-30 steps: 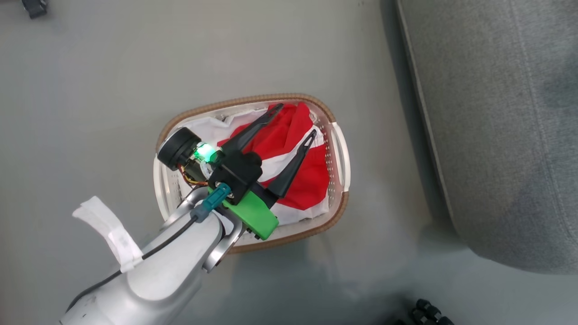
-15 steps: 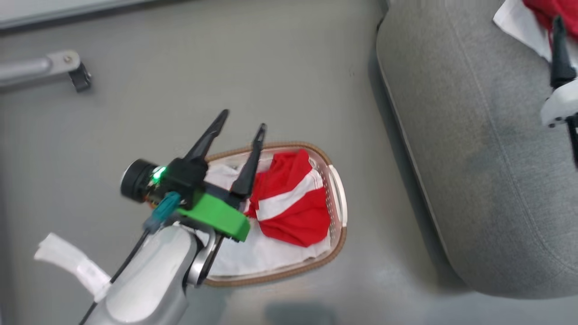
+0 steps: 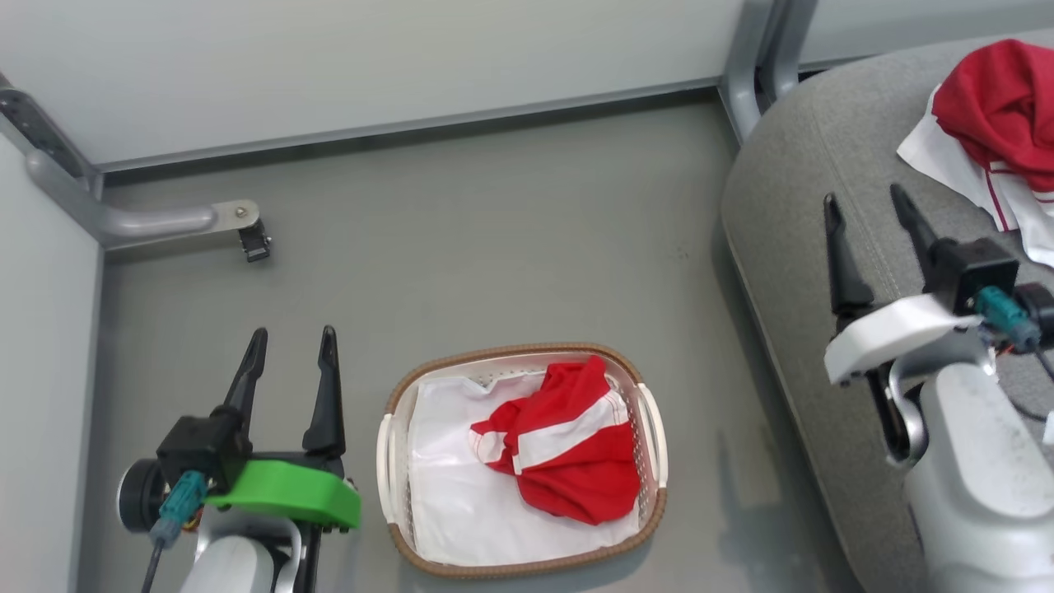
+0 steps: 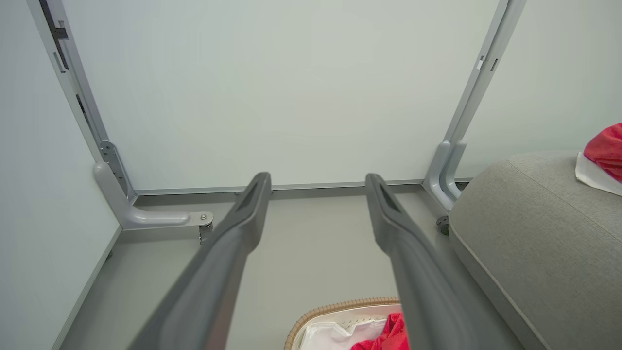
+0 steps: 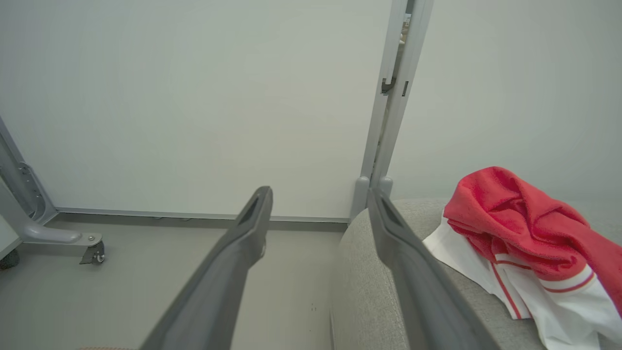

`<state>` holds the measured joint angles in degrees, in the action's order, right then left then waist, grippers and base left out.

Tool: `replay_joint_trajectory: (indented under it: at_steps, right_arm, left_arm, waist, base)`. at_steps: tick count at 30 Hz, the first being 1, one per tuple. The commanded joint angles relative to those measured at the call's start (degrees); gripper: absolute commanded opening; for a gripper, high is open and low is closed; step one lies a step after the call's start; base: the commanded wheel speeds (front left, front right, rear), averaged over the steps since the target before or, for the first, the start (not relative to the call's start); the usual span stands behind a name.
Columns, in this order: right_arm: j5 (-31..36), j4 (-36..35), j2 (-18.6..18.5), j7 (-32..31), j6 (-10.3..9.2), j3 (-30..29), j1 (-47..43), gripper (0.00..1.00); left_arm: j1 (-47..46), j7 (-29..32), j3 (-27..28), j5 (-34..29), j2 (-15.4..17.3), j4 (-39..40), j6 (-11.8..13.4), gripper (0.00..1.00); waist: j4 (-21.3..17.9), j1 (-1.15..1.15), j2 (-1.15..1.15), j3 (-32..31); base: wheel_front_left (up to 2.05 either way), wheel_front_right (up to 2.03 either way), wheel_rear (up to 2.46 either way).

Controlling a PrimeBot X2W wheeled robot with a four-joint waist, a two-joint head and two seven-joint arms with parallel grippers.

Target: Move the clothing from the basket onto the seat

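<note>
1. Nearest us, our left claw (image 3: 294,333) hangs over the bare grey floor (image 3: 494,231) just left of the basket (image 3: 510,352). Its two dark fingers are spread wide with nothing between them.
2. The basket stands on the floor, apart from the seat. Inside it a red garment (image 3: 568,453) with a white band lies bunched toward the right side (on top of a white liner sheet (image 3: 449,494)).
3. Our right claw (image 3: 865,196) is over the left part of the grey seat (image 3: 790,247), and its fingers are likewise wide apart and empty.
4. Beyond it a second red garment (image 3: 1000,99) lies crumpled on the seat, with its white, red-striped edge spread beneath. The claw is near it but not touching.
5. Farthest off, a pale wall panel (image 3: 370,58) meets the floor, with a grey metal foot (image 3: 165,221) on a small caster at the left.
</note>
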<state>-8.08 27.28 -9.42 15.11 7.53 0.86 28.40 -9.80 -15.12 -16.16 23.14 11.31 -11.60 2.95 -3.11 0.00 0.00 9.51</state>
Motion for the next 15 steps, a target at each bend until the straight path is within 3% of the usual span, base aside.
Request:
replay_joint_trajectory:
  at_steps: [1,8,15]
  right_arm:
    - [0.18,-1.28,1.1,0.08,-0.08,-0.08,-3.06,1.0]
    - [1.73,-7.54,5.41,0.07,-0.08,-0.43,-14.09,1.0]
    - [2.8,-11.98,6.42,0.08,-0.08,0.23,-20.74,1.0]
  left_arm:
    - [2.23,-0.04,1.2,-1.1,-0.57,0.03,-0.58,1.0]
    - [7.9,-0.05,5.83,-3.52,-3.27,-0.06,-2.84,1.0]
    - [11.05,-0.05,8.49,-5.59,-5.28,-0.11,-4.96,1.0]
  waist:
    - [3.37,0.0,0.0,-3.39]
    - [5.18,0.0,0.0,-5.35]
    - [5.52,0.0,0.0,-6.45]
  base:
    - [0.0,0.0,0.0]
    - [0.0,0.0,0.0]
    - [0.0,0.0,0.0]
